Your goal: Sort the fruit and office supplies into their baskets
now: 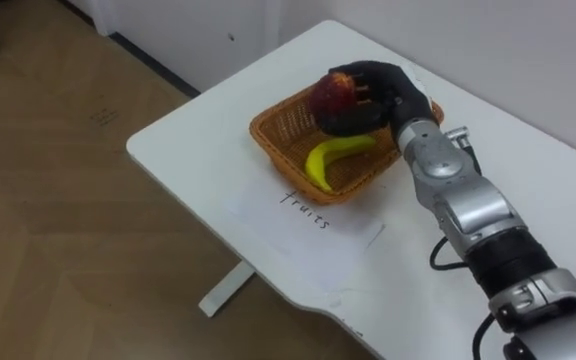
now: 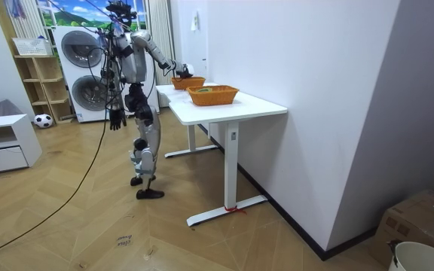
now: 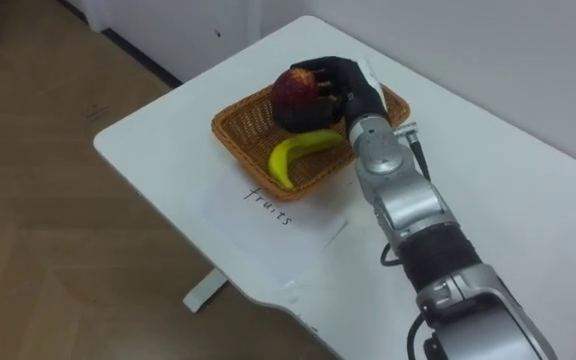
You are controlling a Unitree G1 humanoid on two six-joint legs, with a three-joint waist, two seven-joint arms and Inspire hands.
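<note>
Right now the right hand [image 1: 386,95] clamps its fingers round a red apple [image 1: 333,92] over the wicker basket [image 1: 268,131] — a banana [image 1: 333,156] lies inside. The left hand [image 2: 116,120] hangs by its side — fingers, I cannot tell.

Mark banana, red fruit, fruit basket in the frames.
banana [image 1: 336,152], left eye view, middle of its curved body.
red fruit [image 1: 330,92], left eye view, its bare upper face.
fruit basket [image 1: 273,132], left eye view, woven left wall.

A home room; stacked washing machines [image 2: 79,50]; wooden shelves [image 2: 42,81]; parquet floor [image 2: 89,218].
</note>
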